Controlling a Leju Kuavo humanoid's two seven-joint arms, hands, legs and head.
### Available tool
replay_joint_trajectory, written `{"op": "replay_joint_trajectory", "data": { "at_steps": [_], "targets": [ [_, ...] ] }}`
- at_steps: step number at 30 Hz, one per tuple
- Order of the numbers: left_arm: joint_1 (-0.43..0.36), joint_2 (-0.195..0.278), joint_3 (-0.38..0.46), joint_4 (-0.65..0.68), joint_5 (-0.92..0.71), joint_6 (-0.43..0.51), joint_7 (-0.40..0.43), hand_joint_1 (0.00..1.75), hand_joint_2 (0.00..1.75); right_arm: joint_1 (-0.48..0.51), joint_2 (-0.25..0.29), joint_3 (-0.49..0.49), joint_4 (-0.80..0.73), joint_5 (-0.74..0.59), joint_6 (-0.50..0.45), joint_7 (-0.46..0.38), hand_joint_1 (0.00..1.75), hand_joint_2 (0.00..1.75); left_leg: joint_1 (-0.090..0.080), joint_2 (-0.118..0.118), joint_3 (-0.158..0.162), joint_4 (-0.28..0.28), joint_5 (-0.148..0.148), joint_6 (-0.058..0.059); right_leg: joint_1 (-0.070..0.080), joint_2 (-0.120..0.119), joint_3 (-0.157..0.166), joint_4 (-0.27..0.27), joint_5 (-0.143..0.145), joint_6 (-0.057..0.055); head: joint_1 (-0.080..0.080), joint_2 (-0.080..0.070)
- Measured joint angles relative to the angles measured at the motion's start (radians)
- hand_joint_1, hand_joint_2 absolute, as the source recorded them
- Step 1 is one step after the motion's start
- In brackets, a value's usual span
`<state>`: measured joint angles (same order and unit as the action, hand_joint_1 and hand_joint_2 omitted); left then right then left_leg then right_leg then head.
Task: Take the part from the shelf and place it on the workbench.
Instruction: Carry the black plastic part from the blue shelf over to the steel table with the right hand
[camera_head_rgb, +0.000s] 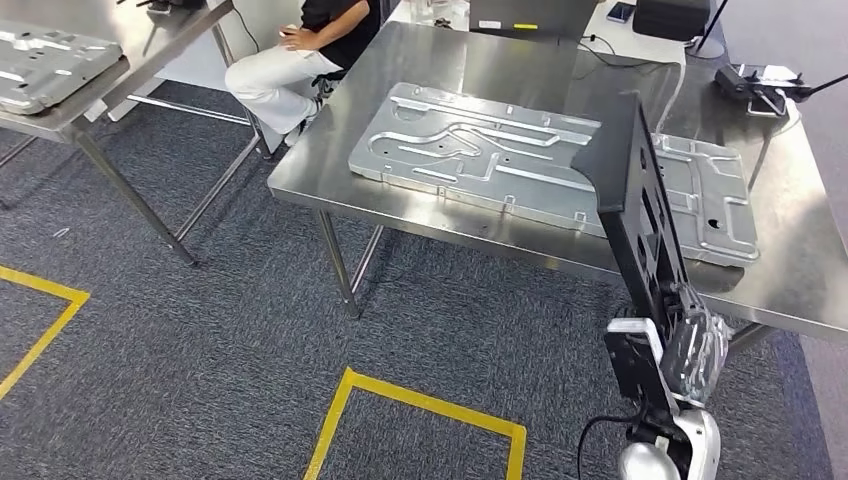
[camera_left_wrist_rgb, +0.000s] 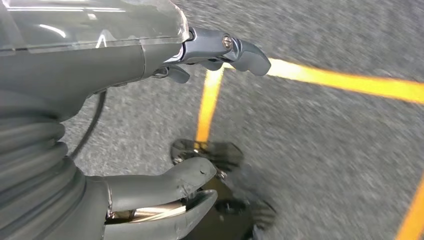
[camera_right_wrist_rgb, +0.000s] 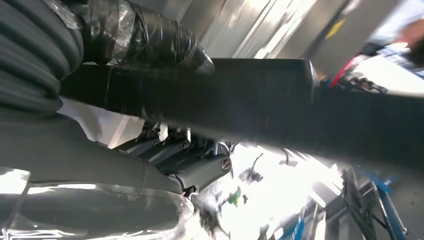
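The grey carpet (camera_head_rgb: 200, 330) takes up most of what lies below me, crossed by yellow tape lines (camera_head_rgb: 420, 400) that outline marked-off floor areas. On it stand two steel tables. The bigger one, the workbench (camera_head_rgb: 330, 160) ahead of me, carries one large stamped silver metal panel (camera_head_rgb: 480, 150) lying flat, and toward its far edge a dark box (camera_head_rgb: 670, 15) and a small black device with cables (camera_head_rgb: 760, 80). I see no open bins or trays, so nothing I can report sits inside anything. The second table (camera_head_rgb: 120, 45) is off to the left, apart from the workbench, and bears one more silver panel (camera_head_rgb: 45, 65) of the same kind, which makes two panels in all. Between the tables a person (camera_head_rgb: 300, 55) in white trousers and a dark top is seated.

The part (camera_head_rgb: 635, 200), a flat black plate with cut-outs, stands on end in my right hand (camera_head_rgb: 690, 345), its upper end reaching over the workbench's near edge and in front of the silver panel. In the right wrist view my fingers (camera_right_wrist_rgb: 200, 167) are wrapped under the part (camera_right_wrist_rgb: 260, 100), clamped on it.

My left hand (camera_left_wrist_rgb: 150, 125) hangs over the carpet and tape, thumb and fingers apart, holding nothing.
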<state>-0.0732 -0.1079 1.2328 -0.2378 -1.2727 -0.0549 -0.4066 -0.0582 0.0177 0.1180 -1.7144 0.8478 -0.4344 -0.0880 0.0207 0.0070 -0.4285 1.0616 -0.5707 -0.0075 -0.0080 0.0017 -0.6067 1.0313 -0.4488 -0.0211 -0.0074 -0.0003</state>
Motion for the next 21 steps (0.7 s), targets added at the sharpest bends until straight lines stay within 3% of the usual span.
{"op": "replay_joint_trajectory", "data": {
  "at_steps": [2,4,5,6,7,9,11,13,15,17,19,21],
  "targets": [
    [-0.005,0.004,-0.003,0.001,-0.007,-0.005,0.001,0.00,1.75,-0.063,-0.030,0.005,0.049,0.112,0.037,0.063,1.75,1.75,0.001,-0.001,-0.074,0.119,-0.033,0.000,0.001,0.003,0.019,-0.004,-0.012,-0.012,-0.001,0.000],
    [-0.005,0.006,-0.004,0.001,-0.012,-0.008,0.003,0.00,1.75,-0.110,-0.059,0.011,0.095,0.181,0.060,0.100,1.75,1.75,0.001,-0.002,-0.164,0.218,-0.087,-0.003,0.005,0.005,0.036,-0.004,-0.029,-0.016,-0.001,0.000],
    [-0.003,0.008,-0.004,0.001,-0.013,-0.009,0.003,0.00,1.75,-0.125,-0.070,0.012,0.112,0.195,0.063,0.108,1.75,1.75,0.001,-0.002,-0.195,0.232,-0.099,-0.003,0.007,0.006,0.048,-0.003,-0.039,-0.017,-0.002,0.000],
    [-0.001,0.010,-0.004,0.002,-0.013,-0.009,0.004,0.00,1.75,-0.137,-0.078,0.013,0.126,0.204,0.065,0.113,1.75,1.75,0.000,-0.002,-0.212,0.216,-0.089,0.000,0.009,0.007,0.061,-0.003,-0.049,-0.016,-0.002,0.000],
    [0.001,0.012,-0.004,0.001,-0.014,-0.009,0.004,0.00,1.75,-0.148,-0.085,0.015,0.138,0.216,0.066,0.120,1.75,1.75,-0.002,-0.003,-0.217,0.174,-0.055,0.005,0.011,0.007,0.075,-0.003,-0.060,-0.015,-0.002,0.000],
    [0.005,0.016,-0.004,0.002,-0.018,-0.010,0.004,0.00,1.75,-0.170,-0.098,0.023,0.160,0.300,0.074,0.152,1.75,1.75,-0.009,-0.003,-0.212,0.063,0.058,0.020,0.014,0.007,0.100,-0.003,-0.081,-0.010,-0.001,0.000],
    [0.007,0.019,-0.006,0.002,-0.023,-0.014,0.006,0.00,1.75,-0.205,-0.113,0.043,0.191,0.422,0.104,0.187,1.75,1.75,-0.019,-0.006,-0.207,0.004,0.116,0.029,0.014,0.011,0.115,-0.002,-0.098,0.000,-0.002,0.000],
    [0.006,0.021,-0.009,0.003,-0.028,-0.018,0.008,0.00,1.75,-0.257,-0.126,0.072,0.230,0.499,0.147,0.199,1.75,1.75,-0.020,-0.009,-0.195,-0.006,0.114,0.037,0.014,0.017,0.119,0.011,-0.096,0.013,-0.002,0.000],
    [0.001,0.021,-0.014,0.003,-0.031,-0.020,0.008,0.00,1.75,-0.314,-0.136,0.108,0.270,0.539,0.185,0.203,1.75,1.75,-0.015,-0.009,-0.173,-0.021,0.122,0.046,0.013,0.013,0.104,0.054,-0.089,0.023,-0.002,0.000],
    [-0.006,0.022,-0.019,0.004,-0.034,-0.023,0.008,0.00,1.75,-0.377,-0.142,0.148,0.312,0.564,0.216,0.205,1.75,1.75,-0.011,-0.008,-0.155,-0.033,0.119,0.052,0.009,0.005,0.044,0.143,-0.109,0.034,-0.001,0.000],
    [-0.009,0.023,-0.022,0.004,-0.035,-0.025,0.008,0.00,1.75,-0.436,-0.147,0.188,0.358,0.582,0.246,0.204,1.75,1.75,-0.009,-0.009,-0.141,-0.037,0.109,0.054,0.002,0.003,-0.040,0.244,-0.157,0.045,-0.001,0.000],
    [-0.008,0.023,-0.023,0.004,-0.036,-0.025,0.008,0.00,1.75,-0.475,-0.153,0.220,0.397,0.589,0.271,0.202,1.75,1.75,-0.007,-0.013,-0.122,-0.038,0.093,0.052,-0.006,0.002,-0.092,0.265,-0.180,0.049,-0.001,0.000]
  ]
}}
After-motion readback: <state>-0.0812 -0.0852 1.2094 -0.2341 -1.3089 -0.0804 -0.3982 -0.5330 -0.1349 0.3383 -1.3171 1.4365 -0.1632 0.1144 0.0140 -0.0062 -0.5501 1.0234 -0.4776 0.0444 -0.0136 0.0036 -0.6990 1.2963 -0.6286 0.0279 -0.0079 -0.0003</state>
